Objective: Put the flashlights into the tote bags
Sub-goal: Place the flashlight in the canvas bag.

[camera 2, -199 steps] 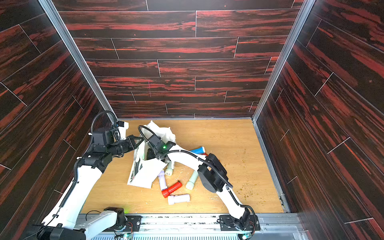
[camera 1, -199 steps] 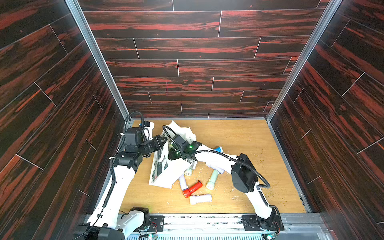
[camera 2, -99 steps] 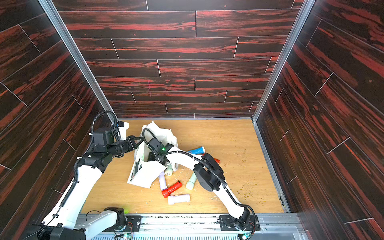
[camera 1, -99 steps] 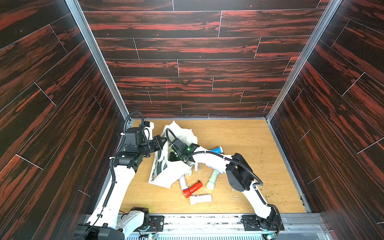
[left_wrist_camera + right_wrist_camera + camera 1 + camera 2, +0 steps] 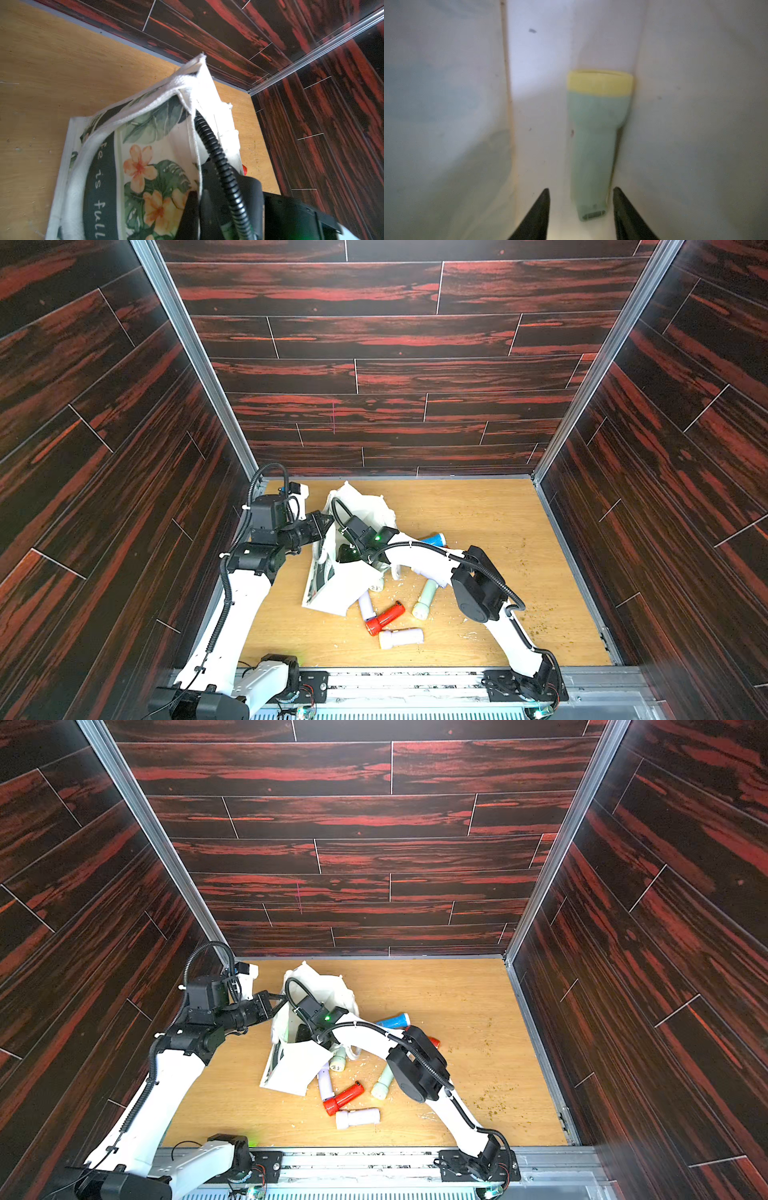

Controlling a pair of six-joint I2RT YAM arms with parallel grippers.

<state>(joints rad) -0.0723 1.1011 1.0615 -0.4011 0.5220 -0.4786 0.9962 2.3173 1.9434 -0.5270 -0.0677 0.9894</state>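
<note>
The left gripper [image 5: 196, 197] was clamped shut on the rim of the tote bag [image 5: 145, 128]. Inside the bag, the right gripper [image 5: 581, 190] had its jaws parted and gripped nothing; a green flashlight [image 5: 596, 135] lay loose on the lining. A red flashlight [image 5: 384, 616] lay on the bench [image 5: 498, 510].

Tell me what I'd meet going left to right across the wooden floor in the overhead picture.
tote bag → red flashlight → pale green flashlight. Most of the other flashlights overlap these too much from left to right to place.

Top views: high over the tote bag [image 5: 336, 589], looking down, sharing the whole scene.
Left wrist: close beside the bag.
Right wrist: inside the bag.
</note>
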